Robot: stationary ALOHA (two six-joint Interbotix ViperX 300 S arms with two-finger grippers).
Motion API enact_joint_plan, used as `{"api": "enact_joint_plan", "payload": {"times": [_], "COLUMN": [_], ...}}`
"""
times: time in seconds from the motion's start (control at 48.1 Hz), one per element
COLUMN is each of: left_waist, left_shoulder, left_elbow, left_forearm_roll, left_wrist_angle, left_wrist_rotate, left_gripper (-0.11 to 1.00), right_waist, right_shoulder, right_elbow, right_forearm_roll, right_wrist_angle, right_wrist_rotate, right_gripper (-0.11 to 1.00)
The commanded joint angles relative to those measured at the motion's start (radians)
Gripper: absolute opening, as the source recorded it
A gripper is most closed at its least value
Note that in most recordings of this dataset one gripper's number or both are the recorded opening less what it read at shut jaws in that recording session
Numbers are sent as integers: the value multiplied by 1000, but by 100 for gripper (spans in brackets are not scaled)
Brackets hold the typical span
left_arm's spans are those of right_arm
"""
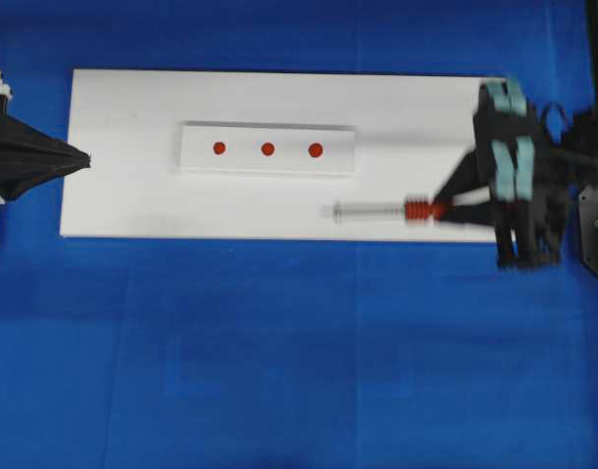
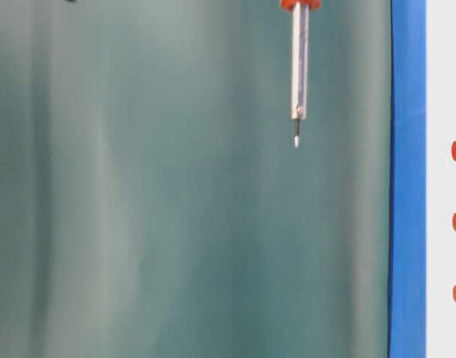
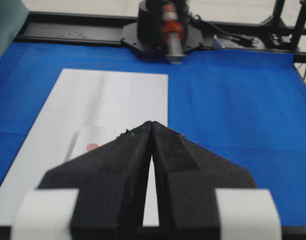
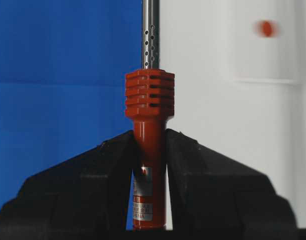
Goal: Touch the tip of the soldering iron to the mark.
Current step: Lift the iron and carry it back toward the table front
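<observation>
Right gripper [image 1: 453,207] clamped on soldering iron [image 1: 387,210] handle, carried over white board [image 1: 113,195], clear of the marks.
Being swung away from red marks [image 1: 316,149] on raised strip [image 1: 268,149], soon to be let go. Left gripper [image 3: 151,131] shut, empty, parked at left board edge. Overhead gives shaft-to-mark offset but blurs tip; table-level shows needle tip clearly, airborne; right wrist shows fingers [image 4: 100,172] squeezing red handle.

The right hand [image 1: 446,207] is motion-blurred overhead — the soldering iron [image 4: 149,125] shaft runs off the wrist view's top edge.
</observation>
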Motion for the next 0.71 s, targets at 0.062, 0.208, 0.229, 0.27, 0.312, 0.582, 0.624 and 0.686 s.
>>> {"api": "enact_joint_plan", "payload": {"times": [0.062, 0.208, 0.229, 0.27, 0.312, 0.582, 0.624, 0.686], "left_waist": [2, 2, 2, 2, 2, 2, 2, 2], "left_shoulder": [0, 2, 0, 0, 0, -2, -2, -2], "left_elbow": [-12, -12, -12, -14, -14, -12, -12, -14], "left_forearm_roll": [2, 2, 2, 0, 0, 0, 2, 0], "left_wrist_angle": [-9, -11, -11, -9, -9, -9, -9, -11], "left_wrist_rotate": [0, 0, 0, 0, 0, 0, 0, 0], "left_gripper": [0, 0, 0, 0, 0, 0, 0, 0], "right_waist": [144, 236, 245, 259, 270, 276, 272, 259], "right_shoulder": [8, 44, 51, 63, 75, 150, 176, 229], "right_elbow": [-5, -12, -15, -18, -21, -66, -83, -120], "right_forearm_roll": [-51, -140, -153, -179, -209, -365, -374, -382], "right_wrist_angle": [-71, -98, -100, -103, -100, -106, -106, -106], "right_wrist_rotate": [118, 250, 268, 304, 337, 469, 480, 492], "right_gripper": [6, 6, 6, 6, 6, 6, 6, 6]}}
